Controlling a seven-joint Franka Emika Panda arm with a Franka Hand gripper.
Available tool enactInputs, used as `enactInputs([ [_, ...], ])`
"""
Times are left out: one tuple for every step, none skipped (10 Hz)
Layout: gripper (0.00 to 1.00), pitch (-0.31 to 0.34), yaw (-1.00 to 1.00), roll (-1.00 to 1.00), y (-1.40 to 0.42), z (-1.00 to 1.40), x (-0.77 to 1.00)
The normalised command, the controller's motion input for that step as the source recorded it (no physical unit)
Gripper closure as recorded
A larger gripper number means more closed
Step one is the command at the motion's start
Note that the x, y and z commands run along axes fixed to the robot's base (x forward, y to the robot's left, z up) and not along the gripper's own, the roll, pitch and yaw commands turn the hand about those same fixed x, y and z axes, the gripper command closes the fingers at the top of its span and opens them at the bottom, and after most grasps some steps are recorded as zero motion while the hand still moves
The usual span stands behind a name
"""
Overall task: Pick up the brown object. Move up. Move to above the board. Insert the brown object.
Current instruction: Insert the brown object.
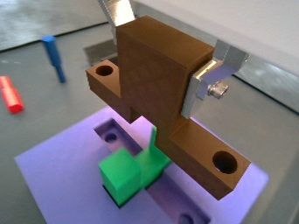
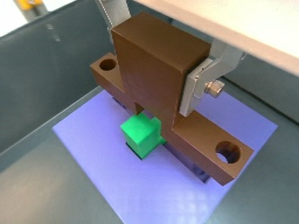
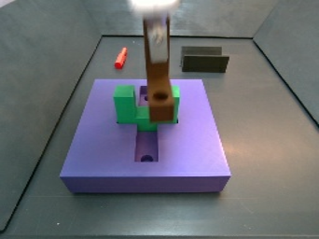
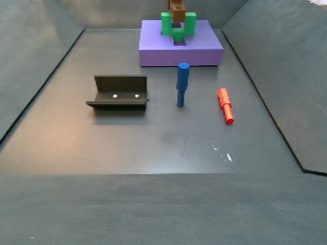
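Floor point(image 4: 153, 144): flat grey, enclosed by grey walls. Board point(image 3: 187, 149): violet-blue, lying on floor. Brown object point(image 2: 158, 74): upright, clamped by gripper point(image 2: 158, 52), above the board's groove and the green block point(image 3: 125, 107). Also on floor: fixture point(image 4: 119, 93), blue stick point(image 4: 183, 83), red stick point(image 4: 227, 104).
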Motion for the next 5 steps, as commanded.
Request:
enactInputs([
  [1.0,0.064,-0.21,0.38,-0.37,0.0,-0.24],
  [1.0,0.084,-0.21,0.26,-0.13,0.0,-0.09],
  [1.0,0.0,-0.09,0.09,0.0,-0.13,-0.08],
  [1.0,0.046,-0.04,0.05,0.04,-0.2,0.15],
  [1.0,0.016,0.0,0.0,0.07,-0.33,0.07],
])
